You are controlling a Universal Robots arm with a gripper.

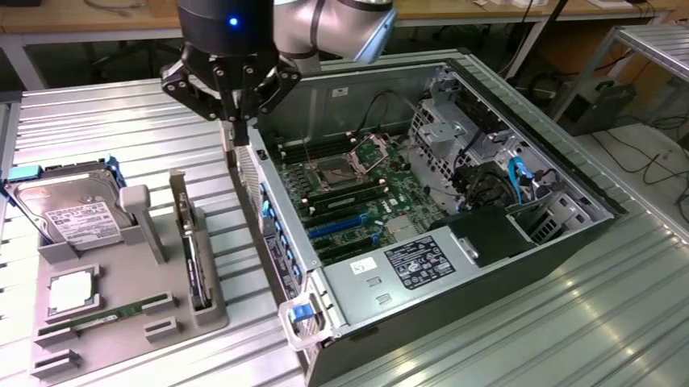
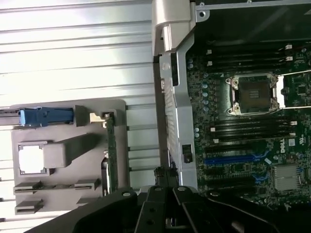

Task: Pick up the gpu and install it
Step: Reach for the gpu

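In the exterior view the step in hand looks like the approach to the pick. The gripper (image 1: 229, 129) hangs just outside the rear wall of the open computer case (image 1: 560, 250), its jaws pressed together and empty. The gpu (image 1: 192, 250) stands on edge in a grey fixture tray (image 1: 129, 274) on the tabletop (image 1: 108, 129), just beside that rear wall and not yet lifted. As I judge it, a grasp calls for the jaws to part and line up along the card's thin upper edge. A hard drive (image 1: 70, 214) and a memory stick (image 1: 102, 316) sit in the same tray, farther from the case.

In the wrist view the gripper (image 2: 163, 194) is over the gap between the case's rear wall (image 2: 177, 121) and the gpu (image 2: 111, 150), which is seen edge-on. That wall stands between the card and the blue slots (image 2: 233, 158) inside the case.
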